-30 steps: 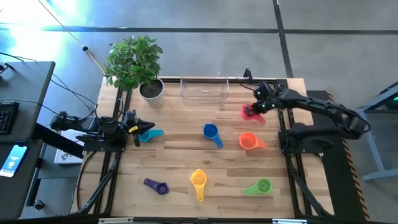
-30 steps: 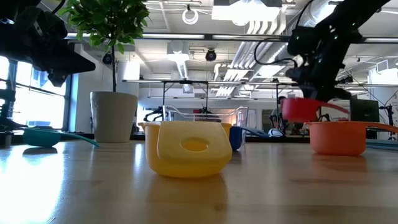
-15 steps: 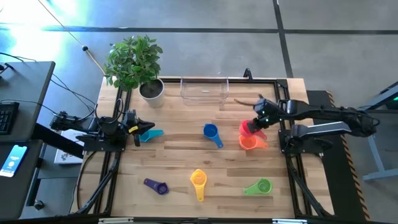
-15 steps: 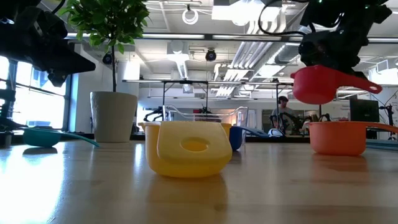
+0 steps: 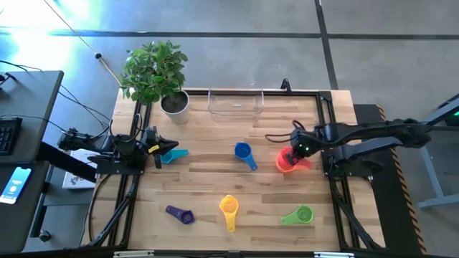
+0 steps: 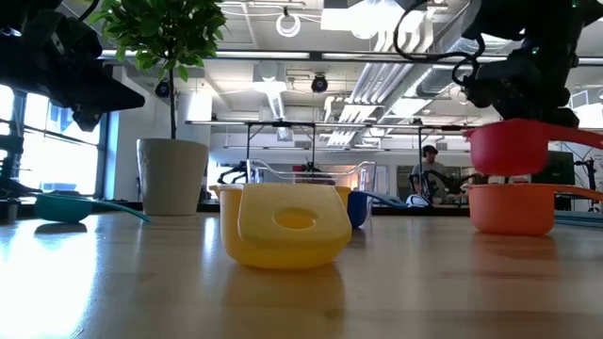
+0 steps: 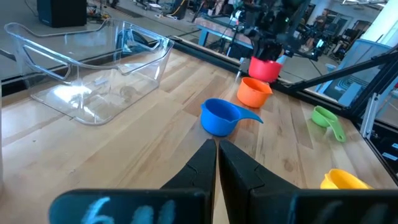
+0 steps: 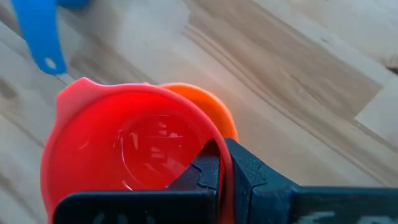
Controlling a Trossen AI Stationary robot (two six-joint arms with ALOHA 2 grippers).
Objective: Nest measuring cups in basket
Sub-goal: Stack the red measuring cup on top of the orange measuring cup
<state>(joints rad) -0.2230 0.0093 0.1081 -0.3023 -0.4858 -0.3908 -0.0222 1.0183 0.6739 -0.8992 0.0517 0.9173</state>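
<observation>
The right gripper (image 8: pixel 219 163), closed on the red cup's (image 8: pixel 134 149) rim, holds it just above the orange cup (image 6: pixel 510 208) for nesting.

Cup (image 5: pixel 286 155) in right gripper (image 5: pixel 290 152) — directly above another cup (image 6: pixel 510 208), basket (image 5: pixel 235 104) behind

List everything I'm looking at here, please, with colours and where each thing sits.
Red cup: 1, red, held just above the orange cup.
Orange cup: 1, orange, table's right side.
Blue cup: 1, blue, table centre.
Teal cup: 1, teal, left side, by the left gripper.
Yellow cup: 1, yellow, near edge, middle.
Purple cup: 1, purple, near edge, left.
Green cup: 1, green, near edge, right.
Basket: 1, clear, far edge.
Plant: 1, green, white pot, far left corner.
Table: 1, light wood.
Left gripper: shut, left side.
Right gripper: shut on the red cup's rim.
</observation>
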